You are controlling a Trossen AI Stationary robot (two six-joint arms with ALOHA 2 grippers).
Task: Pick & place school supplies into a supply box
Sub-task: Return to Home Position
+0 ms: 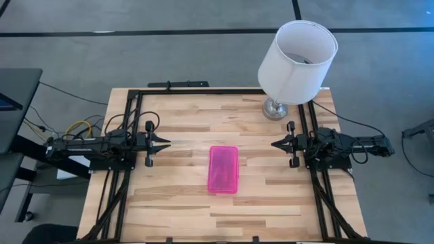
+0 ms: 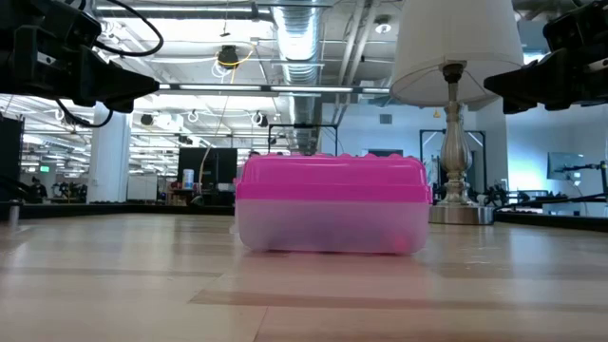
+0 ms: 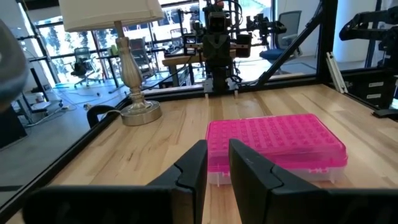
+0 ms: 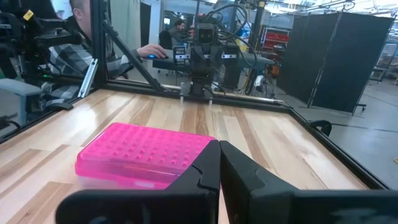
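The supply box (image 1: 223,169) was seen lid-closed mid-tabletop. The left gripper (image 1: 165,143) was held slightly parted and empty near the left edge. The right gripper (image 1: 274,144) was closed on nothing opposite.

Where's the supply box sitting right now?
The supply box, pink lid shut, lies mid-table in the high view, between the left gripper and right gripper, nearer than the lamp.

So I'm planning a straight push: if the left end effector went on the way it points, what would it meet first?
Probably the supply box: the left end effector points straight at its pink lid. It hangs above the table, so it might pass over the box toward the right end effector.
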